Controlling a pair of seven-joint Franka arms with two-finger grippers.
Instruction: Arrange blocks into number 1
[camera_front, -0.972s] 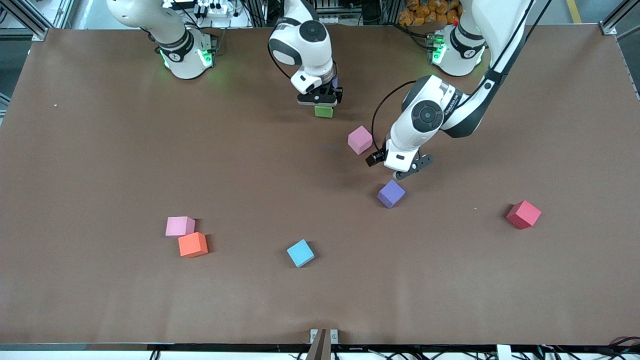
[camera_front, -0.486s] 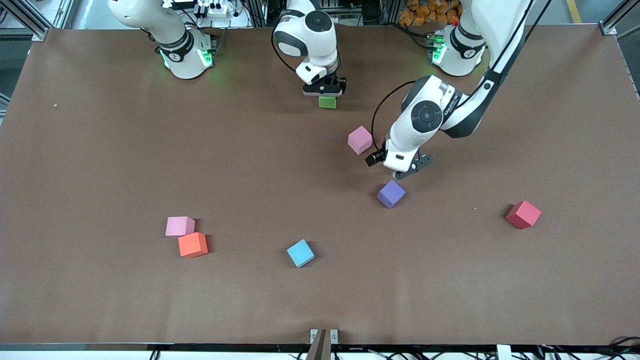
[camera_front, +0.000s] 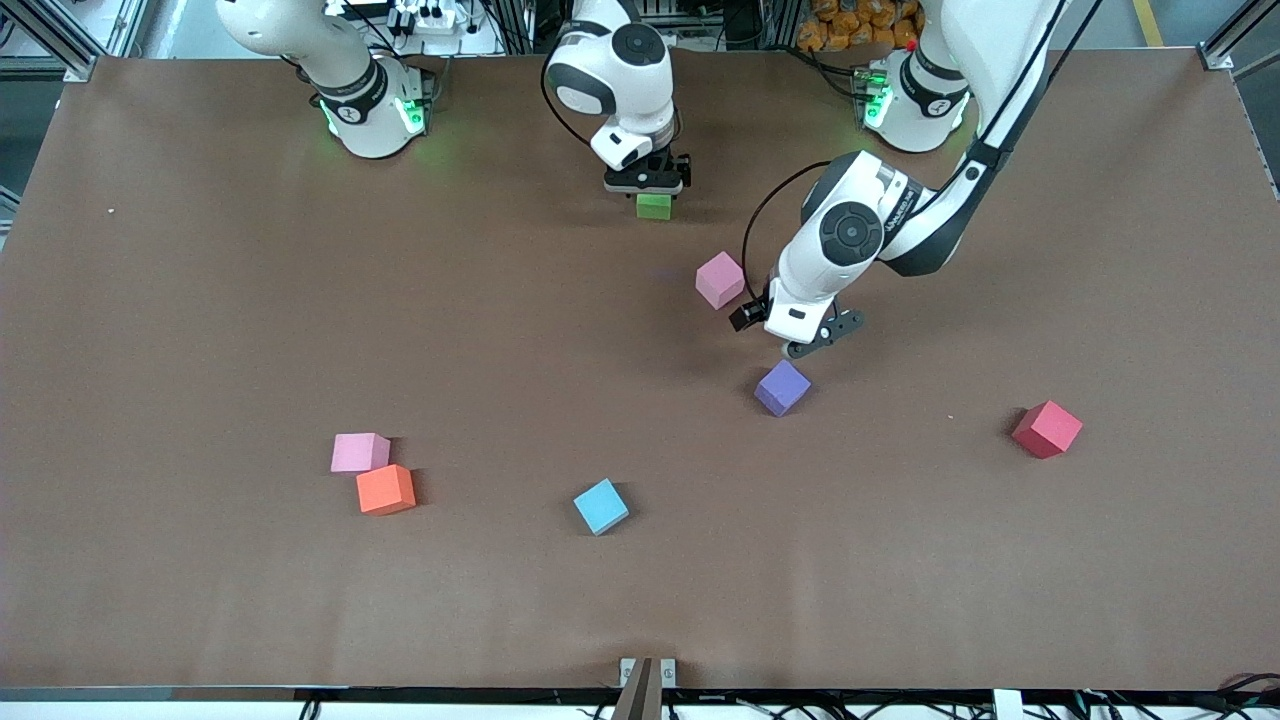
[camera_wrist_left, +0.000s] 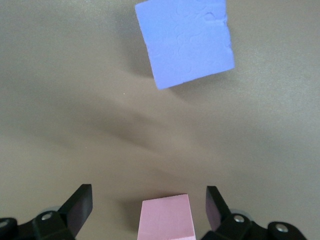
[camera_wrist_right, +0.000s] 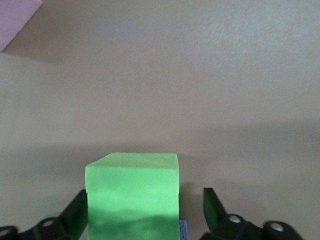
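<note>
The green block (camera_front: 654, 206) now sits on the tabletop (camera_front: 200, 300) near the robots' bases; my right claw (camera_front: 647, 186) has spread and let go. My left claw (camera_front: 790, 335), open and empty, hovers between pink block (camera_front: 720, 279) and purple block (camera_front: 782, 387).

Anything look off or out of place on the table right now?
Nothing damaged or toppled. The blocks lie scattered at mixed angles: the purple block and the pink block near the open left gripper sit skewed. The right gripper, open, is at the green block; a purple edge shows beside it in the right wrist view.
</note>
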